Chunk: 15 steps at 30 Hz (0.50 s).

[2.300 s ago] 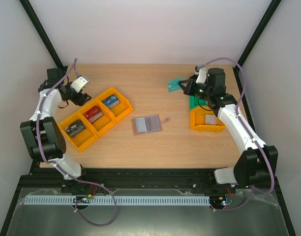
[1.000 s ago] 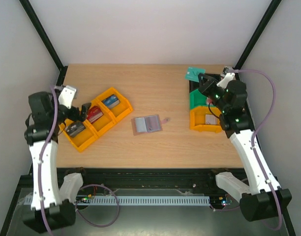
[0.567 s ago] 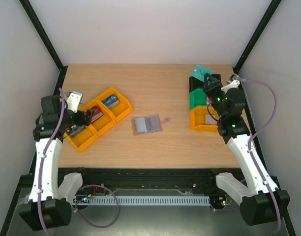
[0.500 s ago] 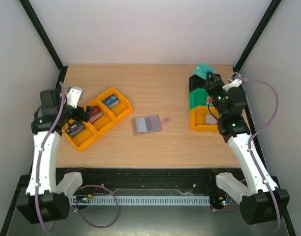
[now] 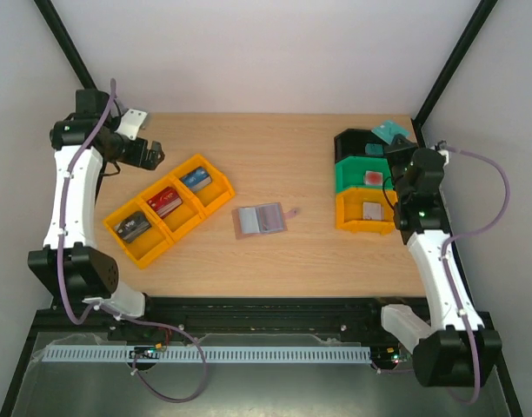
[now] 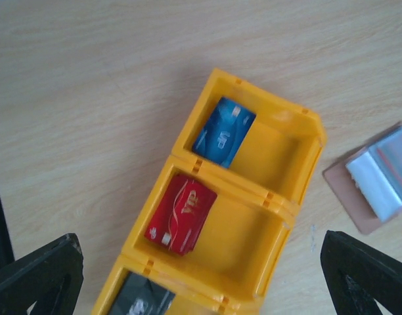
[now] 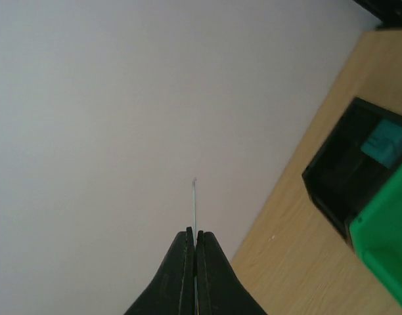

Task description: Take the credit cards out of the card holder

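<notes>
The card holder [image 5: 260,219] lies open on the table's middle, pale sleeves up; it also shows at the right edge of the left wrist view [image 6: 375,177]. My right gripper [image 5: 395,146] is shut on a teal credit card [image 5: 389,132] and holds it in the air at the back right, by the black bin [image 5: 357,143]. In the right wrist view the gripper [image 7: 195,233] pinches the card [image 7: 195,203] edge-on. My left gripper [image 5: 149,156] is open and empty, high above the orange triple bin [image 5: 216,198]; its jaws stand wide apart [image 6: 200,239].
The orange triple bin [image 6: 280,197] holds a blue card [image 6: 224,131], a red card [image 6: 181,213] and a dark card [image 6: 145,298]. At the right stand a black bin [image 7: 339,184] with something teal inside, a green bin [image 5: 346,178] and an orange bin [image 5: 344,213].
My right gripper has carried the teal card from left of the stacked bins to the back right, past the black bin. My left arm has swung up and back over the orange bin.
</notes>
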Each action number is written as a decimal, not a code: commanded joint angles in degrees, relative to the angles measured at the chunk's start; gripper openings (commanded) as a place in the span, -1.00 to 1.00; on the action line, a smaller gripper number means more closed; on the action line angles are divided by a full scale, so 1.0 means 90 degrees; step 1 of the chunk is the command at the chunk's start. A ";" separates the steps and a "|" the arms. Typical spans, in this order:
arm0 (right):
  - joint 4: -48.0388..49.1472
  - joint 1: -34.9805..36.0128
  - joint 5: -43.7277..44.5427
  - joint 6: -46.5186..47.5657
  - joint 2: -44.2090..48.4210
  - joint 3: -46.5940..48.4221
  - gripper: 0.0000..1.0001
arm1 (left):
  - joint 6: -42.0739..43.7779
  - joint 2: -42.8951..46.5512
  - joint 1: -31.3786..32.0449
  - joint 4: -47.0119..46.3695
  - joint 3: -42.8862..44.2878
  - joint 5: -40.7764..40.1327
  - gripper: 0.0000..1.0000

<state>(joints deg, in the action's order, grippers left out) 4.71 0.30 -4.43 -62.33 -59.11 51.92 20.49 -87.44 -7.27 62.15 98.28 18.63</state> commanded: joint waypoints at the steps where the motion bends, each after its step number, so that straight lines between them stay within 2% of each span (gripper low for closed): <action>1: -0.1768 -0.0076 0.0391 -0.2115 0.0452 0.0047 -0.97 | -0.0011 0.0385 -0.0013 0.1353 0.0180 -0.1069 0.98; 3: -0.1383 -0.0176 -0.0173 -0.2491 0.0428 -0.0079 -0.97 | 0.0409 0.0909 -0.0021 0.1304 -0.0166 -0.1683 0.98; 6: -0.0821 -0.0179 -0.0806 -0.2193 0.0219 0.0082 -0.97 | 0.0607 0.1518 -0.0004 0.0921 -0.0948 -0.2046 0.98; 11: -0.2026 -0.0181 -0.0499 -0.1573 -0.0026 0.1171 -0.97 | 0.0292 0.1941 -0.0003 0.0589 -0.1390 -0.1661 0.98; 15: -0.2386 -0.0182 -0.0272 -0.1384 0.0063 0.1417 -0.97 | 0.0357 0.2069 -0.0003 0.0293 -0.1747 -0.1480 0.98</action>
<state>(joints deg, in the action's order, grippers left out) -11.46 -1.17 -8.91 -77.08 -60.05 60.82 23.62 -69.19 -7.16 67.31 85.43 4.25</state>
